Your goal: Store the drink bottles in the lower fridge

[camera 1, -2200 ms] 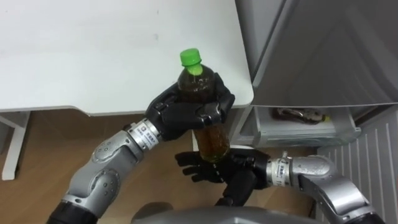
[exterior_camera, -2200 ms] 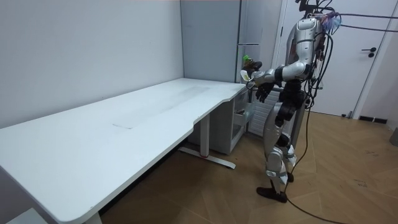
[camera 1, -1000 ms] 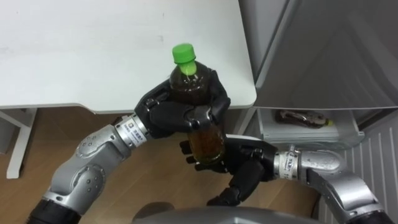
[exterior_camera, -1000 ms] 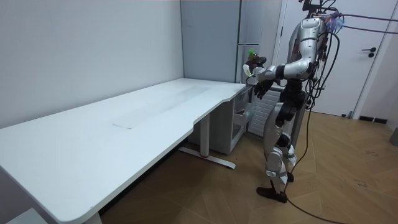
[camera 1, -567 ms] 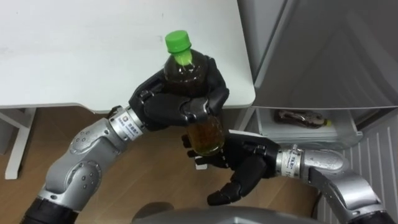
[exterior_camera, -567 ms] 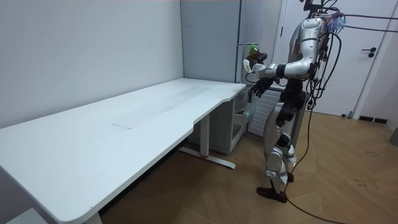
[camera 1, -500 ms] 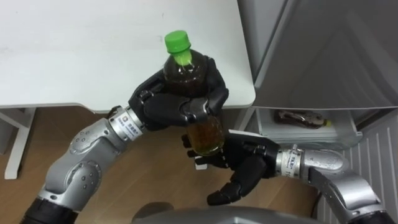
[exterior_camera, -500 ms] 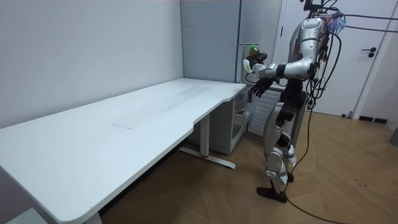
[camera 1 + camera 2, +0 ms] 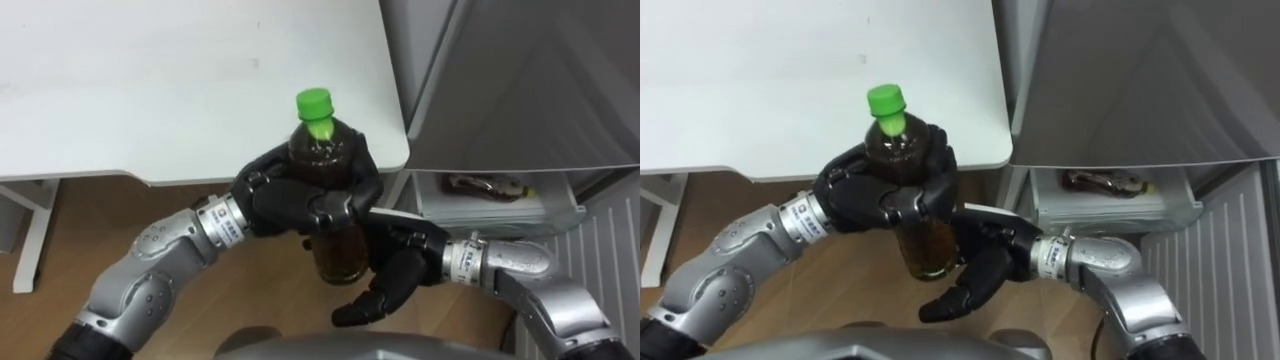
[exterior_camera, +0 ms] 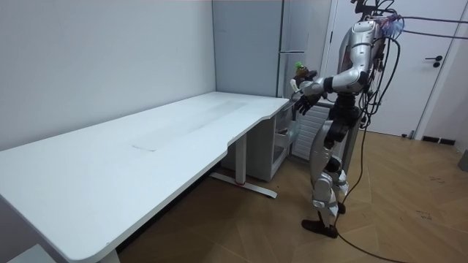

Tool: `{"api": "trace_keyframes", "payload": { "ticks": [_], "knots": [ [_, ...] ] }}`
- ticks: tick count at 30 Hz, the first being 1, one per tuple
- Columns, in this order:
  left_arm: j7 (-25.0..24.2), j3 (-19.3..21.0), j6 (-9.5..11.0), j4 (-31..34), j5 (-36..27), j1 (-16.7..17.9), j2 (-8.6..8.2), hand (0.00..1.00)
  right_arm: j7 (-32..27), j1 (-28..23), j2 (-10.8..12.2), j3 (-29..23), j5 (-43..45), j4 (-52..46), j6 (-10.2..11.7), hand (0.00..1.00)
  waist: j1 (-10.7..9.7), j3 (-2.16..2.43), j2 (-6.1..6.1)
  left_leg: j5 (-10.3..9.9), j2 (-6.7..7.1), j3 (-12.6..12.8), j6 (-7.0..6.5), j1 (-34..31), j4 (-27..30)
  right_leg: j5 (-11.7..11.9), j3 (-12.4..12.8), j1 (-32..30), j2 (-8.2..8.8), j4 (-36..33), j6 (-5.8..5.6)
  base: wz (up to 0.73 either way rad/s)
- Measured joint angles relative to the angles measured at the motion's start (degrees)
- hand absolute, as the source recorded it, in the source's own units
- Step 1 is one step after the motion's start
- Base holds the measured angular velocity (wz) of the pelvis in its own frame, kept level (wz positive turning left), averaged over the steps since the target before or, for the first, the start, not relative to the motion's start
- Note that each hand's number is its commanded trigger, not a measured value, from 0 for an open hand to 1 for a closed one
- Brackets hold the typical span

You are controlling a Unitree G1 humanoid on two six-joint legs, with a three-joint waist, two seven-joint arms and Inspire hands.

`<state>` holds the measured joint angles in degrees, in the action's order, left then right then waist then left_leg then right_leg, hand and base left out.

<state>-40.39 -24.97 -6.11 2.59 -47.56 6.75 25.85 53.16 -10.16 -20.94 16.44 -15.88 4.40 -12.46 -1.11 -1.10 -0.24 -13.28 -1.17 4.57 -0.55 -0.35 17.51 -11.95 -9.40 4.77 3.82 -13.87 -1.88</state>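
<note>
The left hand [image 9: 295, 198] is clenched round the upper body of the bottle [image 9: 340, 250] and holds it upright in the air, off the table's [image 9: 150, 90] near right corner and beside the fridge [image 9: 520, 80]. The right hand [image 9: 400, 268] waits against the bottle's lower half with loose, spread fingers, so this looks like a handover. It goes best if the right hand closes fully round the lower body before the left lets go, with the bottle kept upright. The capped bottle is nearly full of brown drink. In the open lower fridge, a pale drawer [image 9: 500, 212] holds one dark drink bottle lying on its side.
</note>
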Motion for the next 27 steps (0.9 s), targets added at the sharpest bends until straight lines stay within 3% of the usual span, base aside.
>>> {"api": "trace_keyframes", "payload": {
  "ticks": [4,12,13,14,27],
  "knots": [
    [-1.59,-1.29,-0.23,-0.5,0.56,0.0,1.24,1.0,-0.14,0.03,-0.02,0.29,-0.56,0.0,0.02,0.0,-0.3,-0.02,-0.03,0.0,-0.05,0.06,0.0,0.07,0.01,0.0,0.61,-0.18,0.07,0.0,0.0,-0.03],
    [-2.72,-2.26,-1.01,-1.21,0.56,-0.01,1.79,1.0,-1.78,0.97,-0.36,2.45,-2.73,0.0,0.01,0.0,-0.43,-0.31,-0.73,0.0,-0.02,0.36,-0.01,-0.1,-0.03,-0.01,0.87,-0.92,0.05,-0.74,-0.02,-0.02],
    [-2.88,-2.27,-1.06,-1.57,0.56,-0.01,1.79,1.0,-1.79,1.18,-0.36,2.7,-2.95,0.0,0.01,0.88,-0.53,-0.3,-0.76,0.0,-0.02,0.36,-0.02,-0.11,-0.04,-0.01,0.88,-0.92,0.06,-0.76,-0.02,0.0],
    [-2.89,-2.29,-1.08,-1.65,0.56,-0.01,1.79,1.0,-1.83,1.21,-0.36,2.71,-3.21,0.0,0.01,1.0,-0.53,-0.3,-0.77,-0.01,-0.02,0.37,-0.02,-0.13,-0.04,-0.01,0.88,-0.92,0.06,-0.76,-0.02,0.0],
    [-2.84,-1.51,-0.26,-2.58,4.04,-0.66,1.87,1.0,-3.08,1.17,-2.69,7.61,-5.67,0.31,-0.1,1.0,-0.46,0.01,-1.13,-0.02,-0.12,1.4,-0.03,-0.17,-0.01,-0.01,1.43,-1.01,-0.03,-0.91,-0.01,-0.02]
  ]
}}
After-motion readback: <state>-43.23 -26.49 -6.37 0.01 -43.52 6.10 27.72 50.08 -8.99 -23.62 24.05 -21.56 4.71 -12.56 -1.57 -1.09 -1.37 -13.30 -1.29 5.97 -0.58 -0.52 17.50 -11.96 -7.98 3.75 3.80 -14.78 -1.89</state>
